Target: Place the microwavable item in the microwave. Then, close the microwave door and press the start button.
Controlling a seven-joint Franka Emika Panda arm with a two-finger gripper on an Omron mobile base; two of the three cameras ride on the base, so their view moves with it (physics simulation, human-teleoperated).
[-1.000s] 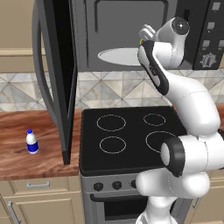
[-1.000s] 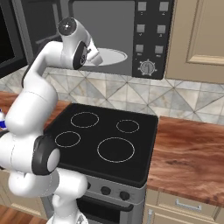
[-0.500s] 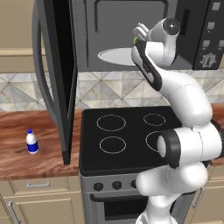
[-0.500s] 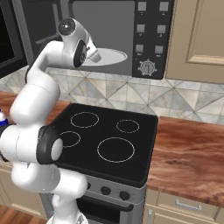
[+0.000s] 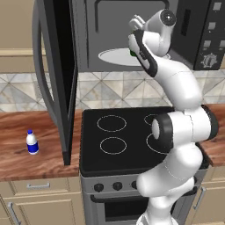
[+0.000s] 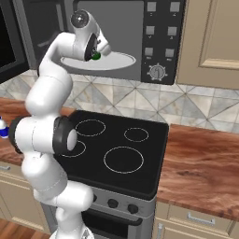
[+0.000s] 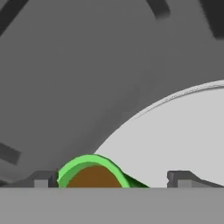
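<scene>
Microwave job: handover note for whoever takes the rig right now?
Gripper: inside the microwave, open around the green cup, above the white turntable.
Microwave door: wide open.
Done: cup carried into the cavity.
Left: pull the arm out, close the door, press start.
The white bottle on the counter is not part of the job.

The green cup (image 7: 94,171) is mostly cut off below the gripper (image 7: 111,178).

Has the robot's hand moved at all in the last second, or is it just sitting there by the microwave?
Yes. The hand has swung left and deeper into the microwave, out over the white turntable, carrying the green cup.
</scene>
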